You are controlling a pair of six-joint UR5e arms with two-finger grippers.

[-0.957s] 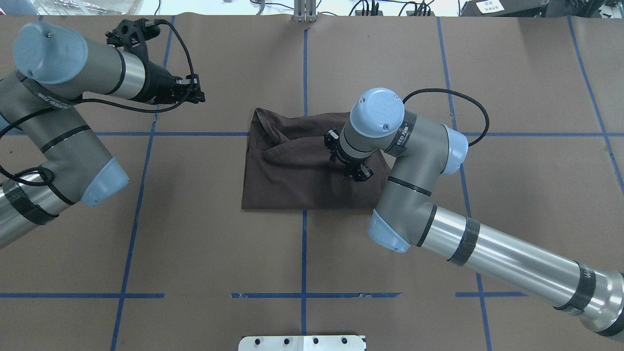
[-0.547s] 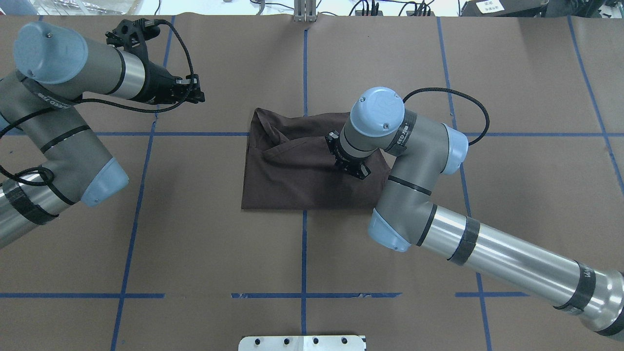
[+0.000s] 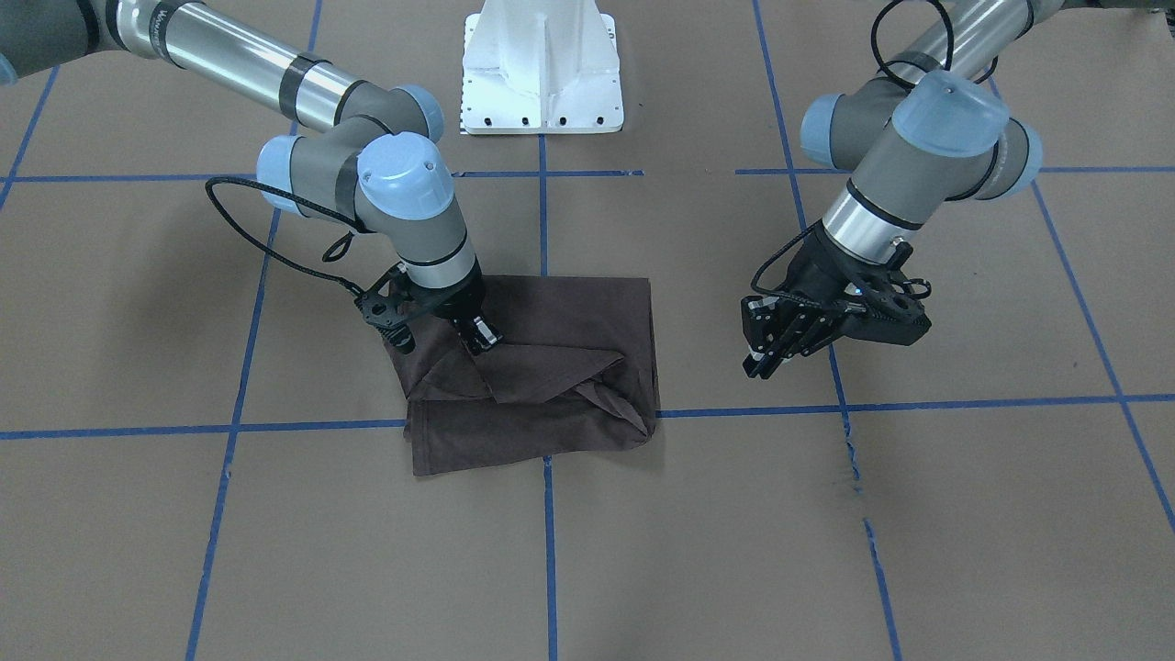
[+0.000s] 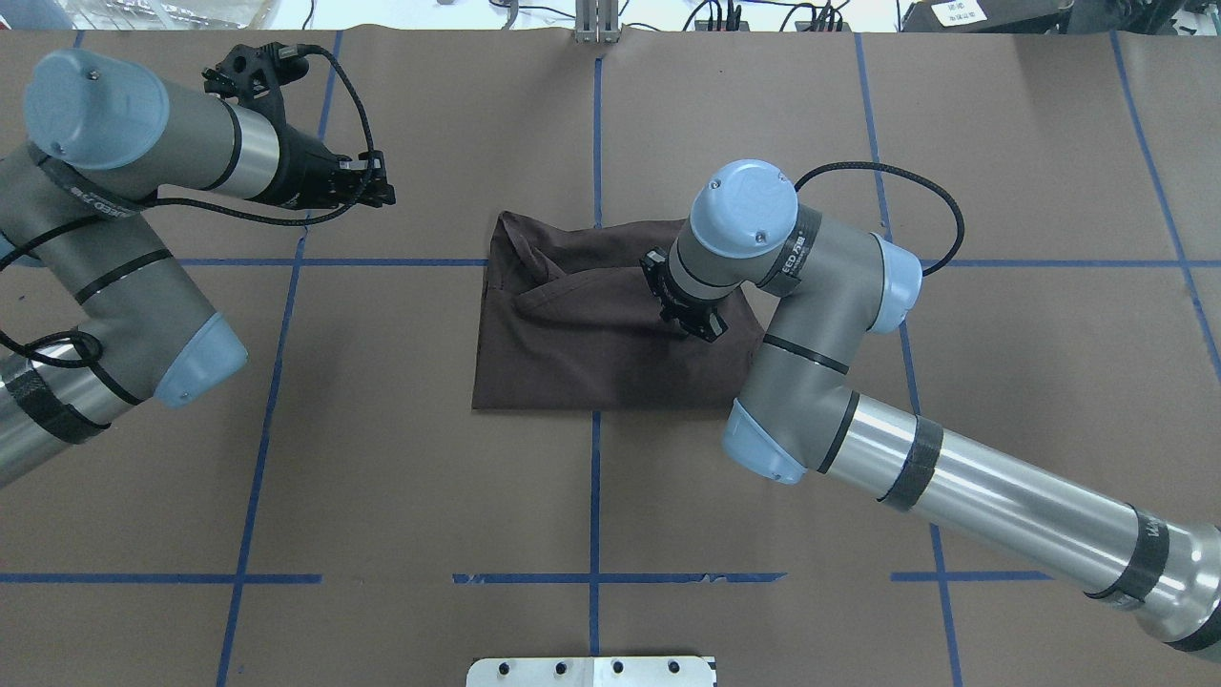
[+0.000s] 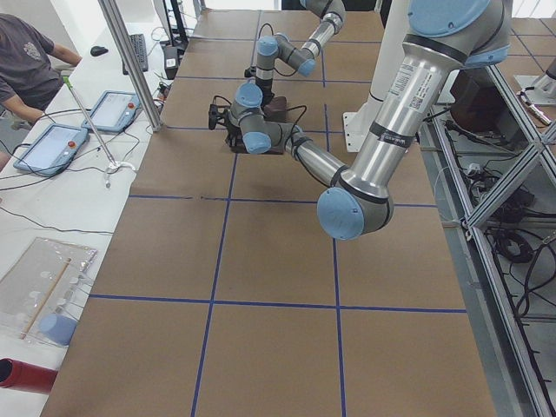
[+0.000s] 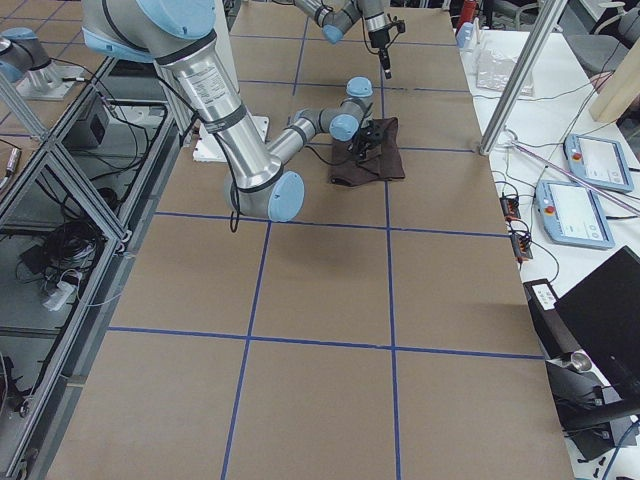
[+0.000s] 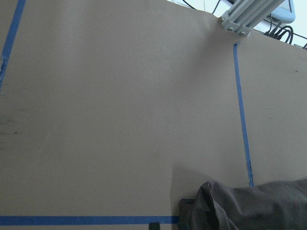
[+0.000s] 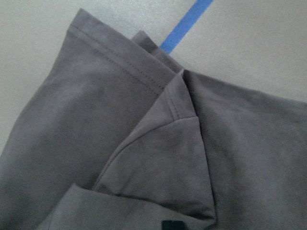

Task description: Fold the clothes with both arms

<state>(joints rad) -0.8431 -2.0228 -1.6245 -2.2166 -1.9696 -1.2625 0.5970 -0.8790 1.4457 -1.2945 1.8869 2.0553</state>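
The T-shirt (image 4: 591,334) is mid-table, already folded into a rough square, though one end looks bunched, so I'd guess there's tidying left. The right gripper (image 3: 477,338) presses down on it; can't tell its jaws. The left gripper (image 3: 766,353) hovers well off, jaws slightly apart, empty.

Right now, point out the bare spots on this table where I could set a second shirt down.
Free: the near half of the table, between the shirt and the white base plate, and the far right squares beyond the right arm. Crowded: the middle, where the right claw meets the shirt, and the far left corner under the left claw.
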